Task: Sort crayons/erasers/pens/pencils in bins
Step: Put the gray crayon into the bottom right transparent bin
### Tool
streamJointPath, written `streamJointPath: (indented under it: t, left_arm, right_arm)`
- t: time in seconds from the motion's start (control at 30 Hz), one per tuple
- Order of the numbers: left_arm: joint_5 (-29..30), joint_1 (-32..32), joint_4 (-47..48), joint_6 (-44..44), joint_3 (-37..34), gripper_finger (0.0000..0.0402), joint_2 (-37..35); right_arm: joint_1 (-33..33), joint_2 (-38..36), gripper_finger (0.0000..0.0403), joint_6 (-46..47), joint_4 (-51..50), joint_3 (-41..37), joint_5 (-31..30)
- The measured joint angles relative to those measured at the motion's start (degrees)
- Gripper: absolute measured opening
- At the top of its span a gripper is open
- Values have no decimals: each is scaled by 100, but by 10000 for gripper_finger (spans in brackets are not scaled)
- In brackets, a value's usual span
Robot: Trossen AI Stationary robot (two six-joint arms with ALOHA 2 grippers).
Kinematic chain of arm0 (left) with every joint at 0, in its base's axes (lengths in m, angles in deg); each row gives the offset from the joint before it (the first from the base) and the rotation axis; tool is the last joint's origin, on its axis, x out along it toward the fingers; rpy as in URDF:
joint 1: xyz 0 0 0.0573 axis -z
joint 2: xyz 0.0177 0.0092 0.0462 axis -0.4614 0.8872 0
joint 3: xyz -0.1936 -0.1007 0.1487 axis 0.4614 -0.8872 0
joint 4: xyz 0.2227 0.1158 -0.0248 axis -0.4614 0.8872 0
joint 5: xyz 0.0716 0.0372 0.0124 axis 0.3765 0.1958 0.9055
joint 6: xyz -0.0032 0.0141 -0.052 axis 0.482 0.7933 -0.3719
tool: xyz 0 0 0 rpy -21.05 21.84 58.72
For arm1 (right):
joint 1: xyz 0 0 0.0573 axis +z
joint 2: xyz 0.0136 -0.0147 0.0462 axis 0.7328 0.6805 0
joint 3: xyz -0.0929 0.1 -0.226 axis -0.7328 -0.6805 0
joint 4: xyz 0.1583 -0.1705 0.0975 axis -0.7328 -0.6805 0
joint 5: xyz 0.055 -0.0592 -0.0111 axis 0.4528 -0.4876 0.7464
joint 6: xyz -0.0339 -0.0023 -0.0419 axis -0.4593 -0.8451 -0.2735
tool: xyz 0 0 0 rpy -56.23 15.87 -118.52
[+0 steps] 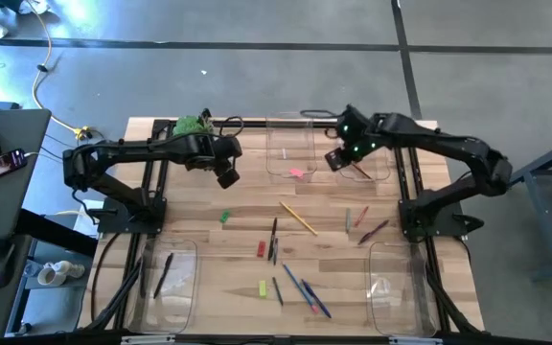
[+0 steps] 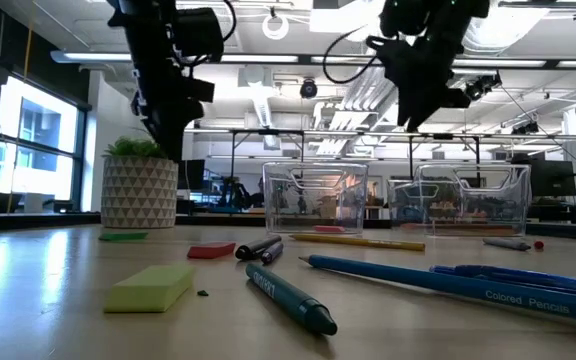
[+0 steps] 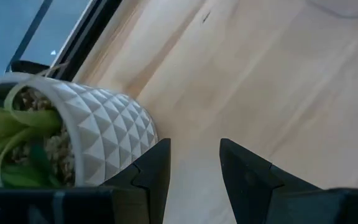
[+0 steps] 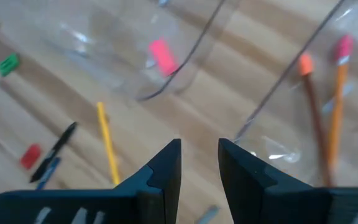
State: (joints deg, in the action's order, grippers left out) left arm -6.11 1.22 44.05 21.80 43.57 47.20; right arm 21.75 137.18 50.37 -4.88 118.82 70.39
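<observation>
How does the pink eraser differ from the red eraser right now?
The pink eraser lies inside a far clear bin; the red eraser lies loose on the table. The pink eraser is alone in its bin; the red eraser has a dark pen beside it. Both are short stubby blocks.

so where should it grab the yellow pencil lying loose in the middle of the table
Grip the yellow pencil around mid-shaft, coming straight down from above with the fingers set across its width. It lies flat and diagonal on the table, thin and long, with bare wood on both sides. The right gripper is nearer.
</observation>
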Motion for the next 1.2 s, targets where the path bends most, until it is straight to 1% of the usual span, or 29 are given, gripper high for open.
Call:
streamJointPath:
  t: [0.07, 0.33, 0.5, 0.6, 0.8, 1.0, 1.2]
  left_arm:
    - [-116, 12, 15, 104, 1, 126, -64]
    - [-1038, 61, -33, 546, 1, 126, -355]
    - [-1157, 318, -27, 725, 1, 126, -501]
    - [-1166, 546, -84, 739, 1, 126, -556]
    - [-1173, 1003, -240, 771, 1, 126, -588]
    - [-1172, 1332, -392, 772, 1, 126, -586]
    - [-1171, 1444, -401, 772, 0, 126, -586]
  right_arm:
    - [364, 1, 98, 442, 5, 0, -173]
    - [1615, 39, 98, 2064, 10, 0, -656]
    - [2259, 136, 98, 2905, -17, -66, -913]
    - [2573, 250, 98, 3335, -61, -228, -914]
    - [3043, 275, 98, 4391, 76, -758, -935]
    - [3283, 275, 99, 5303, 96, -1225, -941]
    - [3317, 275, 108, 5538, 384, -1619, -943]
